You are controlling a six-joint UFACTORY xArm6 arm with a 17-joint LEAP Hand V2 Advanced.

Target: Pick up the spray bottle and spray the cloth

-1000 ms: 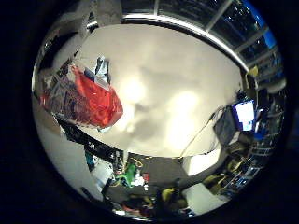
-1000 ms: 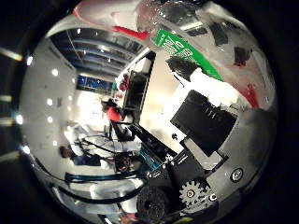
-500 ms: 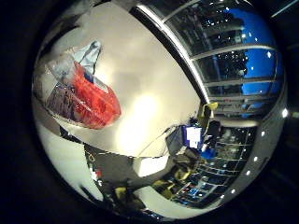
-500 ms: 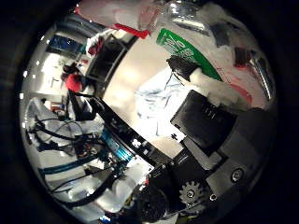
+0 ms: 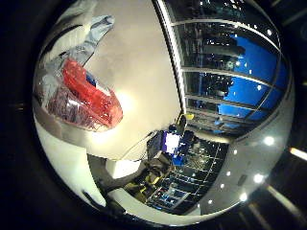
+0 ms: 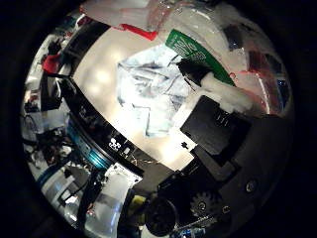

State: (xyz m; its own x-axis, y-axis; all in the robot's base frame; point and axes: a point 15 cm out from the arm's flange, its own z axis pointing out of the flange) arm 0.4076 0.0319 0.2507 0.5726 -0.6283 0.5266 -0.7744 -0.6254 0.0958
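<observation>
White tabletop (image 6: 104, 74) spreads below the palm. Close against it, the white-and-black hand (image 6: 218, 124) curls its fingers around the clear plastic spray bottle with red trigger and green label (image 6: 198, 47). Farther off, the crumpled pale grey cloth (image 6: 148, 91) lies on the table.

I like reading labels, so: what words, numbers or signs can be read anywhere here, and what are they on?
None can be read.
Green label on the spray bottle: white print, too blurred to read.
Red label on the bottle: print too blurred to read.
Cloth on the table: no print seen.
Screen in the room: too small to read.
</observation>
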